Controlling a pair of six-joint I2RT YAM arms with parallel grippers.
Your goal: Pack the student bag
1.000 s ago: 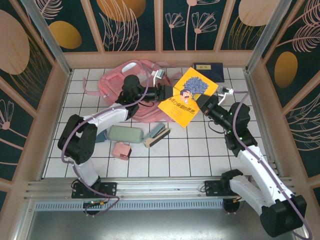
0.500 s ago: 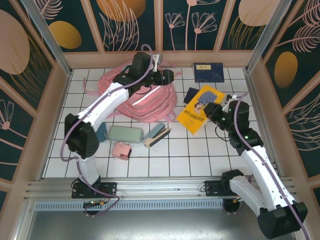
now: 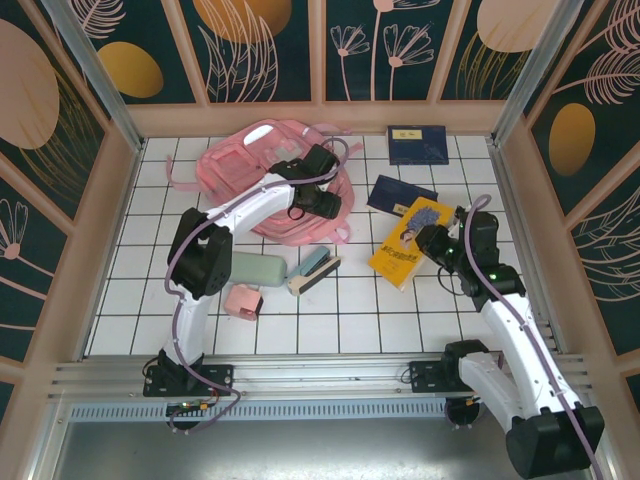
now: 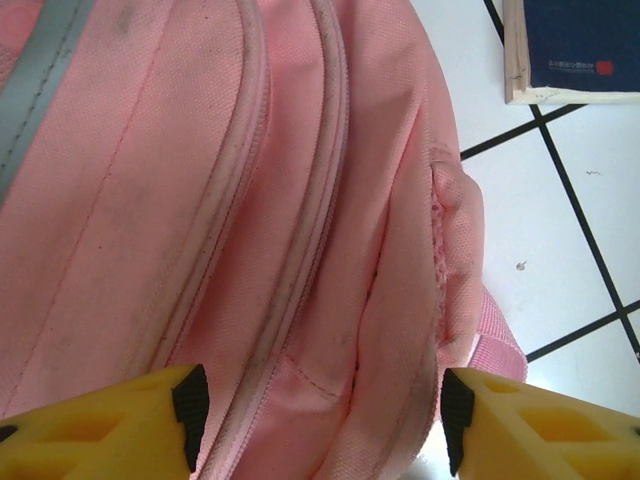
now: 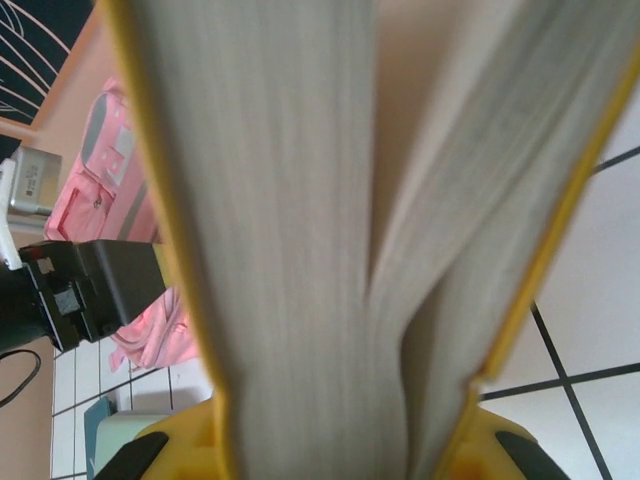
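White tiled floor [image 3: 370,310] (floral walls [image 3: 265,45])

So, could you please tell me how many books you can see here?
3: the yellow book in the right hand, a dark blue book just behind it, and a navy book by the back wall. The bag may hide more.

You see a pink student bag [image 3: 238,160] with grey strips — a yellow book [image 3: 398,256], white tiles [image 3: 350,310] with dark lines.
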